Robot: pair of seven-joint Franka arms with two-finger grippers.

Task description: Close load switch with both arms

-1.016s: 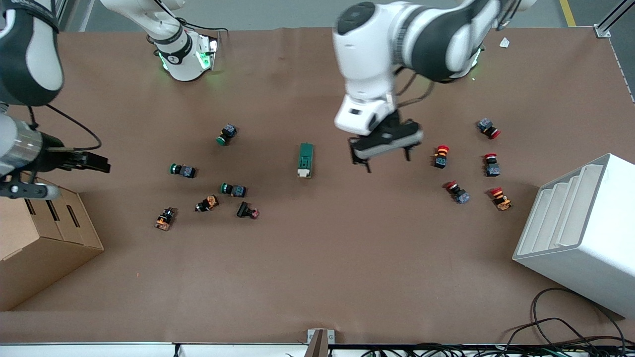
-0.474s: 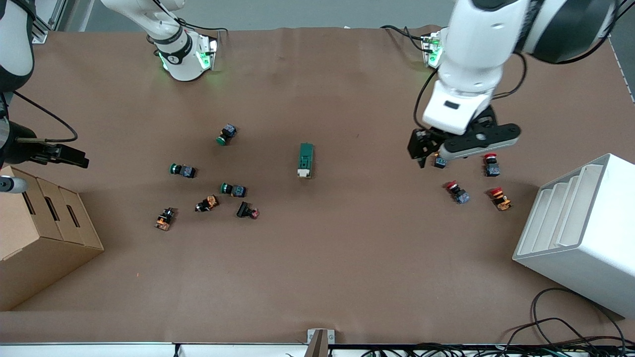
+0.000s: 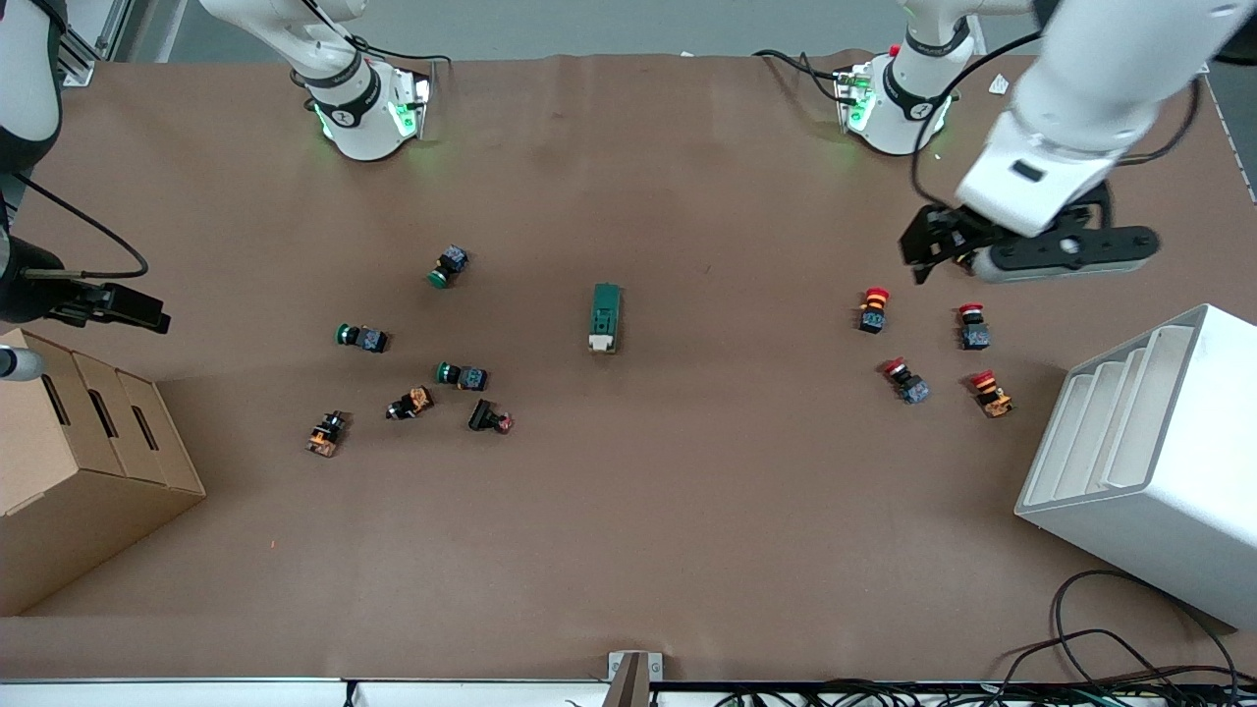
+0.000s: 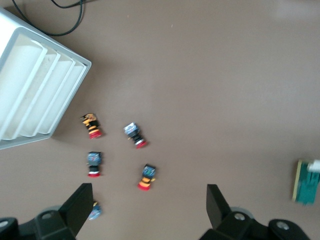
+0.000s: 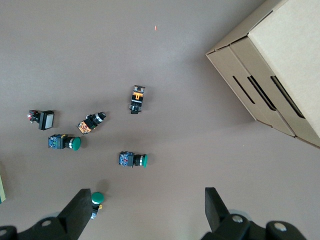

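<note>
The load switch (image 3: 606,316) is a dark-green block with a cream lever end. It lies mid-table, the cream end nearer the front camera, and also shows in the left wrist view (image 4: 307,181). My left gripper (image 3: 1061,257) is open and empty in the air over the red push-buttons at the left arm's end of the table; in its wrist view (image 4: 147,212) the jaws stand wide apart. My right gripper (image 3: 128,306) is open and empty in the air at the right arm's end, beside the cardboard box; its wrist view (image 5: 145,215) shows nothing between the jaws. Neither gripper touches the switch.
Several red push-buttons (image 3: 873,308) lie toward the left arm's end, beside a white slotted rack (image 3: 1149,462). Several green and orange push-buttons (image 3: 462,375) lie toward the right arm's end, near a cardboard box (image 3: 88,471). Cables (image 3: 1110,648) run along the front edge.
My left gripper has swung from beside the load switch to over the red push-buttons at its own end. My right gripper has drawn back slightly toward the table edge. The switch has not moved.
</note>
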